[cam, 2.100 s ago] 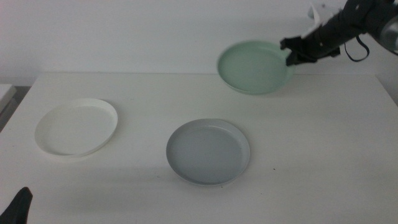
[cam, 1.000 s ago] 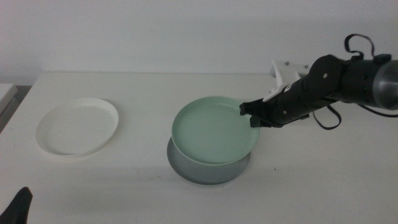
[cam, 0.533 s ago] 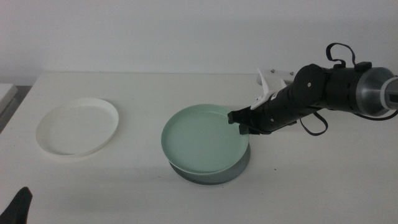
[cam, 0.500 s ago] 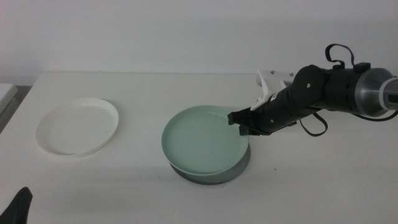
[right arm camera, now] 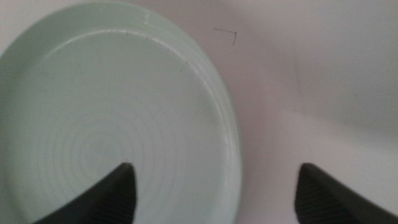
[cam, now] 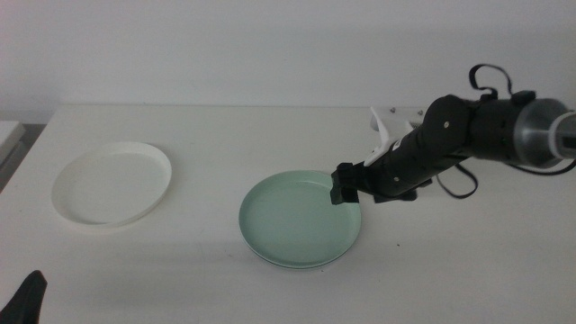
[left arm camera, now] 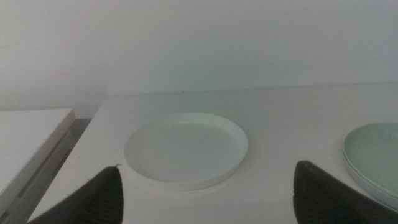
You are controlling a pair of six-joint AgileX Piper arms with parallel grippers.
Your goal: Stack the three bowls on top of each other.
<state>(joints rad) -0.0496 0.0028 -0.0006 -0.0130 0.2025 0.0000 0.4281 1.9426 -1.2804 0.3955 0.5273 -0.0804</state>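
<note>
Now mint green bowl (cam: 300,219) dropped flat into grey bowl, right hand (cam: 345,186) released, jaws spread over rim

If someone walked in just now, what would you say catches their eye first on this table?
The dark right pincer poised, jaws open, at the right rim of the mint green bowl, which sits nested in the grey bowl mid-table. Then the white bowl, alone at the left. The left pincer waits at the near left edge.
</note>
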